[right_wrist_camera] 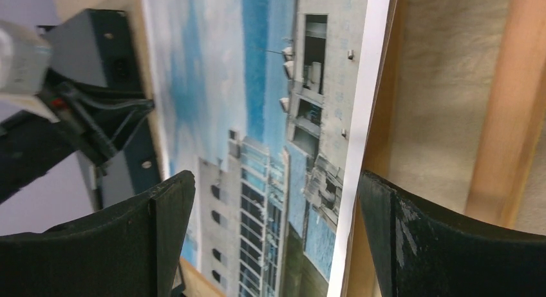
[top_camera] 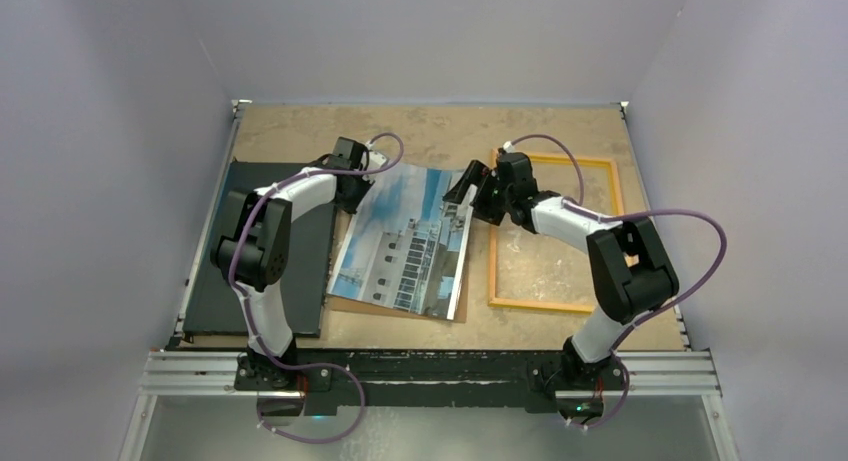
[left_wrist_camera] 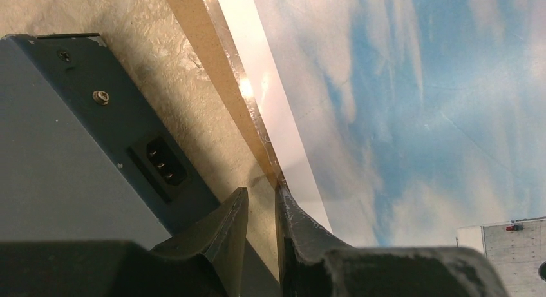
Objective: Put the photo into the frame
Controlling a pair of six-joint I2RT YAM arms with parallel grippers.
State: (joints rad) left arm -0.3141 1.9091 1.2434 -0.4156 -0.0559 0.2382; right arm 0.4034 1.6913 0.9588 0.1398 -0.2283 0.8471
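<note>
The photo, a white building against blue sky, lies mid-table on a brown backing board. The yellow-orange frame lies flat to its right. My left gripper is at the photo's far left corner. In the left wrist view its jaws stand a narrow gap apart with only tabletop between them, and one finger touches the photo's edge. My right gripper is wide open. Its jaws straddle the photo's white right margin, with the frame just beyond.
A flat dark box with a power socket lies along the left side, next to the left gripper. The brown board shows under the photo's edge. Grey walls enclose the table on three sides.
</note>
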